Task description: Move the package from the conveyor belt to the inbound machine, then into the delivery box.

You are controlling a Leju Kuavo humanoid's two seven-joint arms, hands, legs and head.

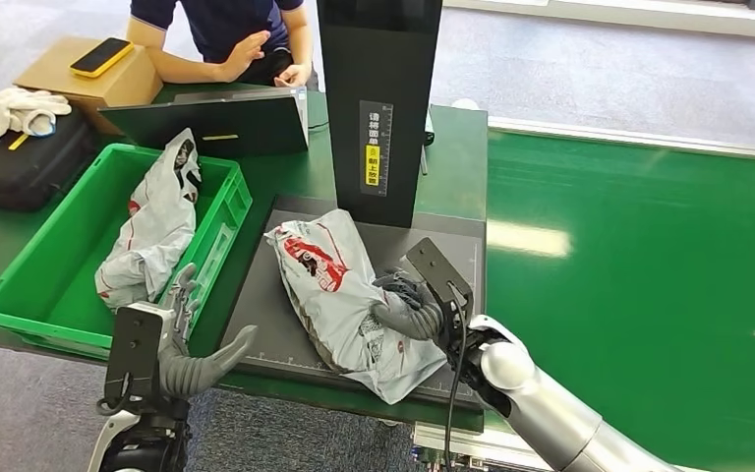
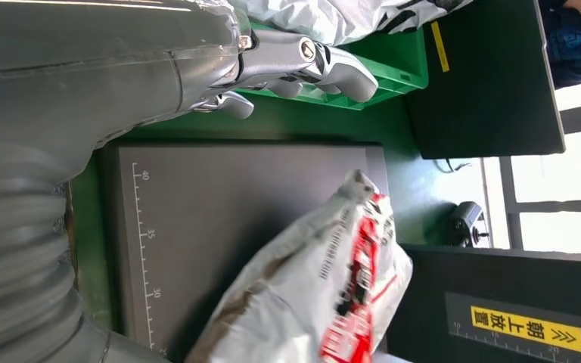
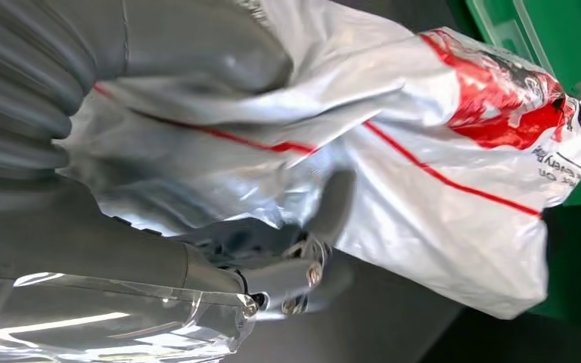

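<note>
The green-topped bench (image 1: 452, 167) carries a green plastic crate (image 1: 49, 285) at its left, a dark grey ruled scanner plate (image 1: 265, 315) at centre (a black upright column (image 1: 378, 98) stands at its far edge), and a black laptop (image 1: 216, 123) farther back.

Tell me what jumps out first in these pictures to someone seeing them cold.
The grey-and-red package on the dark scanner plate at centre, with the right hand gripping its near side. Next, the green bin to the left, already holding a second bag, with the left hand held free just in front of it. A black tower rises behind the plate.
</note>
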